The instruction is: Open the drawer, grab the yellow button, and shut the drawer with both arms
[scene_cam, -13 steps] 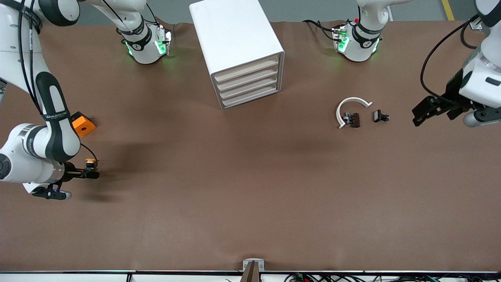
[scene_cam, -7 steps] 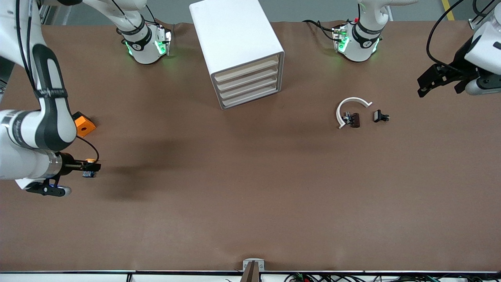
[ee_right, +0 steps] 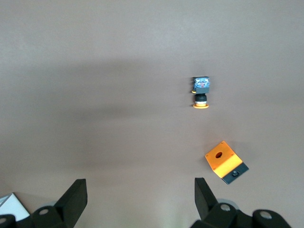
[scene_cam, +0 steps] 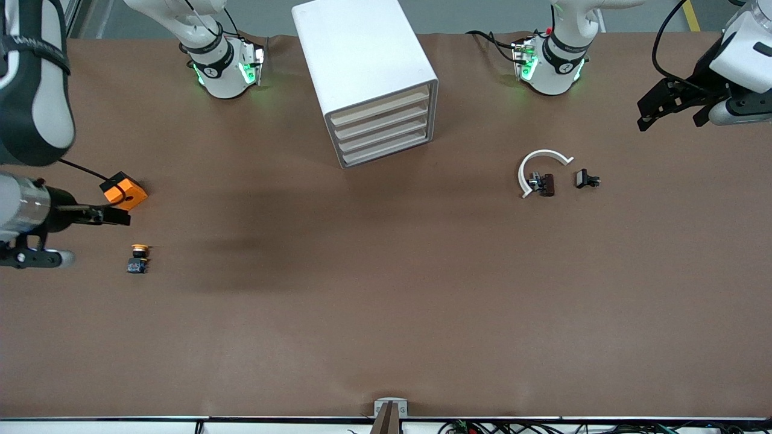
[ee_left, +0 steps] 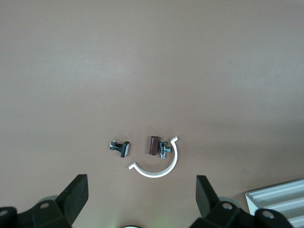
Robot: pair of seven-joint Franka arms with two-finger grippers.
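The button (scene_cam: 138, 258), an orange-yellow cap on a black-and-blue body, lies on its side on the table near the right arm's end; it also shows in the right wrist view as the button (ee_right: 201, 92). My right gripper (scene_cam: 123, 217) hangs open and empty over the table between the button and the orange block (scene_cam: 125, 191). The white drawer cabinet (scene_cam: 374, 78) stands at the middle, near the bases, with every drawer (scene_cam: 381, 126) shut. My left gripper (scene_cam: 669, 120) is open and empty, high over the left arm's end of the table. Both open grippers, left (ee_left: 141, 190) and right (ee_right: 140, 192), show bare table between their fingers.
A white curved piece (scene_cam: 538, 169), a brown part (scene_cam: 546, 184) and a small black clip (scene_cam: 585, 179) lie between the cabinet and the left arm's end. The orange block (ee_right: 223, 159) sits close to the button. The cabinet's corner (ee_left: 280, 199) edges into the left wrist view.
My right gripper has drawn back and up from the button, leaving it alone on the table. The left gripper has risen and moved toward the bases.
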